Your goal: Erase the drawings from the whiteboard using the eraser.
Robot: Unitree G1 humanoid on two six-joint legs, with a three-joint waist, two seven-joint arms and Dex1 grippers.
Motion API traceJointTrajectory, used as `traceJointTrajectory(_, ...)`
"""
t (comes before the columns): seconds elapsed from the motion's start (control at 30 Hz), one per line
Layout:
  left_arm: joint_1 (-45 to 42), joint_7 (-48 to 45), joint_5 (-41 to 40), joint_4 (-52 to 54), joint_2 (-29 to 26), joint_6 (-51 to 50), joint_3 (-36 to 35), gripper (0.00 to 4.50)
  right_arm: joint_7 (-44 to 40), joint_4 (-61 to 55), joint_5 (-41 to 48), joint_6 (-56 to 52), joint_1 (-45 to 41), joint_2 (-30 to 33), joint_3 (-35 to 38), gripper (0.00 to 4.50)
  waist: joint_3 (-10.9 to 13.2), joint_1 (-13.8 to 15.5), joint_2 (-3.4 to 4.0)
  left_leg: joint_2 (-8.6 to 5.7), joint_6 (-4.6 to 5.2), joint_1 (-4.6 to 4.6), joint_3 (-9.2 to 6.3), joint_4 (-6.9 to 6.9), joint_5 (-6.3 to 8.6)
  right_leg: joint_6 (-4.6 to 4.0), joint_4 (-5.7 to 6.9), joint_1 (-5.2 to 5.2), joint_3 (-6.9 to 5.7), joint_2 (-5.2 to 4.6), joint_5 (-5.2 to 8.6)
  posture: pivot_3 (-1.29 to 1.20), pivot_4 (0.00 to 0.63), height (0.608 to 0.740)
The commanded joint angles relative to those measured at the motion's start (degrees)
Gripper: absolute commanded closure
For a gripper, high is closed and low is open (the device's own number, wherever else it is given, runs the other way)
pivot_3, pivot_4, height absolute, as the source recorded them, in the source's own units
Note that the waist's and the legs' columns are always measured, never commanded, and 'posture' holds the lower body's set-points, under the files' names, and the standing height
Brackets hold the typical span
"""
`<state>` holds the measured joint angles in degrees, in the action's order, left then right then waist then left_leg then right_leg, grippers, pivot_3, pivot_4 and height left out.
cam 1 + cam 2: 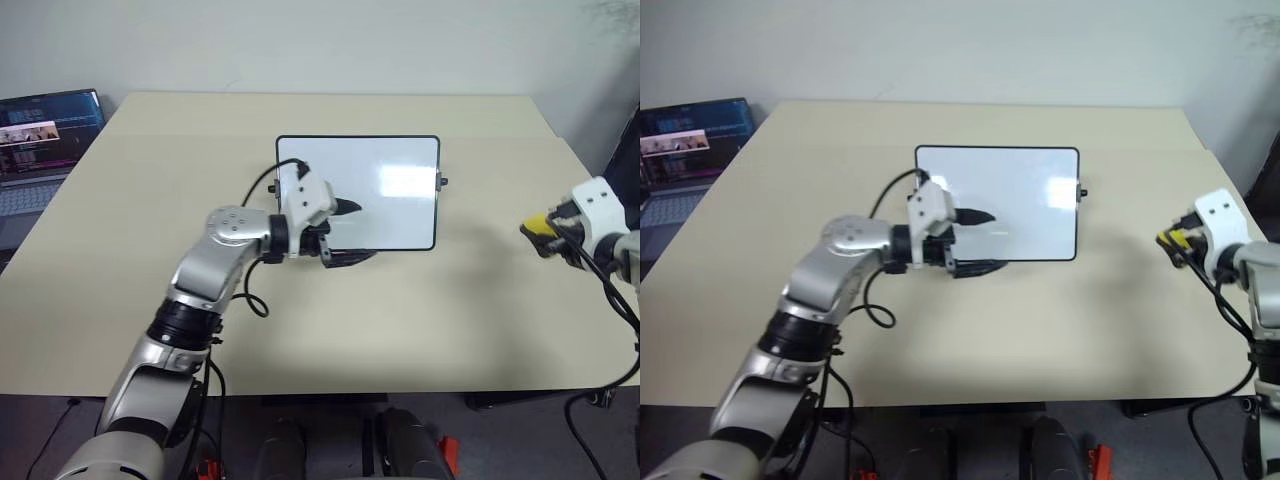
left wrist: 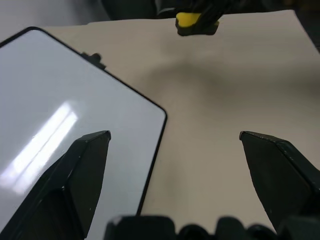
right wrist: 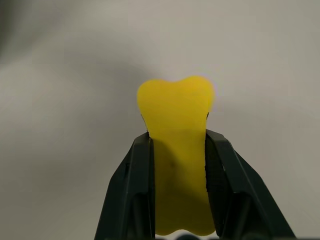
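The whiteboard stands upright on the beige table, just past its middle, with a glare patch on its white face. The drawings are out of view; the face looks plain. My left gripper is open at the board's lower left corner, one finger in front of the board and the other over the table below the lower edge. In the left wrist view the fingers straddle that edge of the whiteboard. Far to the right, my right gripper is shut on the yellow eraser, held above bare table, well off the board; the eraser sticks out past the fingertips.
An open laptop stands at the far left, beyond the table's left edge. The table is bare between the board and the right gripper and along the near side. A black cable loops beside the left forearm.
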<state>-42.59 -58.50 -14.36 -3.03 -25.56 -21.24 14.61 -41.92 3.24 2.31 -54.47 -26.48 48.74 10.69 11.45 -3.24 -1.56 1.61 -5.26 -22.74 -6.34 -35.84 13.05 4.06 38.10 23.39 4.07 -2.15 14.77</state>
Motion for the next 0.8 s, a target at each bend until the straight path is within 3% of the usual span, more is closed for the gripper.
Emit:
traceJointTrajectory(0.03, -1.7, -1.3, 0.0, 0.7, 1.8, 1.5, 0.9, 0.0, 2.7, 4.3, 0.2, 1.1, 0.8, 0.8, 2.0, 3.53, 0.0, 0.0, 0.01, 0.0, 0.0, -0.01, 0.01, -0.08, 0.0, 0.02, -0.01, -0.02, 0.02, 0.0, -0.01, 0.0, 0.15, 0.74)
traceJointTrajectory(0.67, 0.0, -1.7, 0.5, 2.1, 1.2, 0.5, 0.2, 0.0, 7.1, 21.9, 2.3, 3.9, -8.3, -0.6, -0.8, 3.53, -0.1, -0.2, 0.14, -0.01, 0.04, 0.09, 0.05, -0.16, -0.04, 0.1, -0.05, -0.17, 0.08, 0.0, -0.05, 0.0, 0.15, 0.74)
traceJointTrajectory(0.7, 0.1, -1.7, 0.5, 2.1, 1.1, 0.5, 0.1, 0.0, 7.1, 22.1, 2.4, 4.0, -8.3, -0.6, -0.9, 2.81, -0.1, -0.2, 0.14, 0.0, 0.04, 0.09, 0.05, -0.16, -0.04, 0.1, -0.05, -0.17, 0.08, 0.01, -0.05, 0.0, 0.15, 0.74)
traceJointTrajectory(0.8, 0.2, -1.5, 0.5, 2.2, 0.6, 0.4, -0.1, 0.0, 7.2, 22.5, 2.5, 4.3, -8.5, -0.6, -0.8, 2.08, -0.1, -0.2, 0.14, 0.0, 0.04, 0.1, 0.05, -0.16, -0.04, 0.1, -0.04, -0.17, 0.08, 0.0, -0.05, 0.0, 0.15, 0.74)
